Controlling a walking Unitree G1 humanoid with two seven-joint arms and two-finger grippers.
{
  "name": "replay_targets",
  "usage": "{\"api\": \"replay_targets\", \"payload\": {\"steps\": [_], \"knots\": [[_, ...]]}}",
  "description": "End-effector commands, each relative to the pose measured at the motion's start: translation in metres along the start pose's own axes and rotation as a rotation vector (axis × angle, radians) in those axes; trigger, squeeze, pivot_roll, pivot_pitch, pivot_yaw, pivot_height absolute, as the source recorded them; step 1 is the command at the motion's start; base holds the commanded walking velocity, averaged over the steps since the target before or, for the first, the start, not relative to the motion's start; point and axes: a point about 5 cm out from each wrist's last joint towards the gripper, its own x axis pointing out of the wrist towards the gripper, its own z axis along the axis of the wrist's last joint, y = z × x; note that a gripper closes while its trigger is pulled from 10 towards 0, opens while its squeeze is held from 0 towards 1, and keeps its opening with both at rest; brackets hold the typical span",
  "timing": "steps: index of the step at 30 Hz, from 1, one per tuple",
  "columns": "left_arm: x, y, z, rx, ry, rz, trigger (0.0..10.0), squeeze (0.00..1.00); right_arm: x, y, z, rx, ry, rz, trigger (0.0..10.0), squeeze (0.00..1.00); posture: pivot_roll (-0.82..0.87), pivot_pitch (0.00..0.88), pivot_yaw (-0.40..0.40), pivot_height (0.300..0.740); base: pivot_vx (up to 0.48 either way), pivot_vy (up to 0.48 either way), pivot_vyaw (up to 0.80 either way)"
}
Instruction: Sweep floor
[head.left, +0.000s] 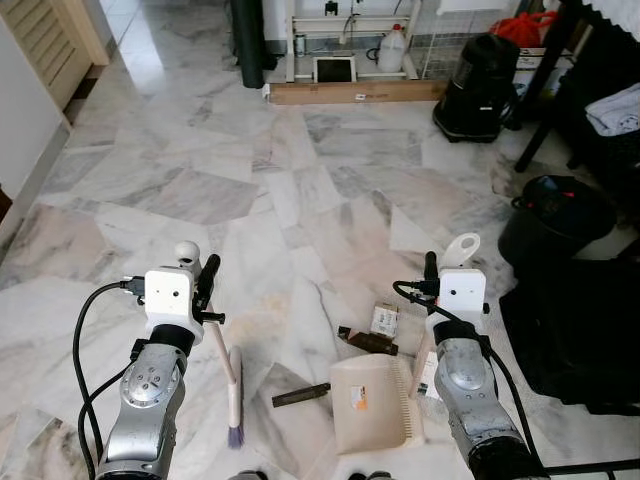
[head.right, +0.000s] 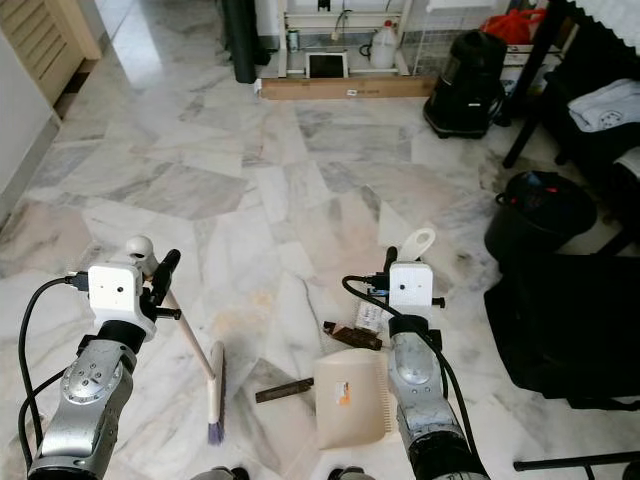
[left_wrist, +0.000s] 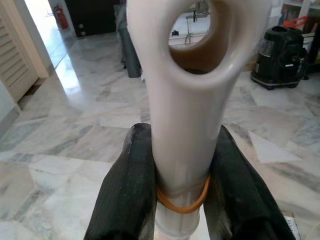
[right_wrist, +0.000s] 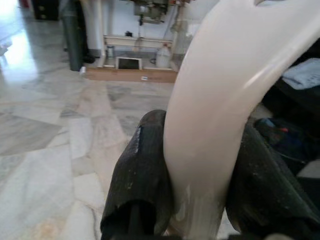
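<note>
My left gripper (head.left: 205, 290) is shut on the cream handle of a small broom (head.left: 232, 385), whose bristles touch the marble floor between my arms. In the left wrist view both black fingers (left_wrist: 131, 190) clamp the broom handle (left_wrist: 187, 125), which has a rubber band around it. My right gripper (head.left: 432, 285) is shut on the cream handle of a dustpan (head.left: 372, 402) that lies flat on the floor. Litter sits just beyond the pan: a dark brown wrapper (head.left: 366, 340), a small printed packet (head.left: 384, 320) and a dark strip (head.left: 300, 395) at the pan's left.
A black bucket (head.left: 556, 218) and dark cloth (head.left: 575, 330) lie to the right. Further back stand a black vacuum (head.left: 480, 88), table legs, a wooden plank (head.left: 355, 92) and a white jug (head.left: 392, 50). A wall and louvred door are at the left.
</note>
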Motion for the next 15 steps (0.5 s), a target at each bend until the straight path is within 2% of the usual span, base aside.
{"api": "replay_targets", "payload": {"steps": [1,15], "knots": [[0.001,-0.001,0.003,-0.010,-0.017,-0.011,10.0,0.00,-0.002,-0.005,-0.006,-0.022,0.019,-0.024,10.0,0.00,0.13,0.190,-0.004,0.740,0.000,0.000,0.00],[0.003,-0.003,0.001,-0.024,0.003,-0.053,10.0,0.00,-0.007,-0.007,-0.019,-0.049,0.065,-0.045,10.0,0.00,0.14,0.192,0.005,0.740,0.000,0.000,0.00]]}}
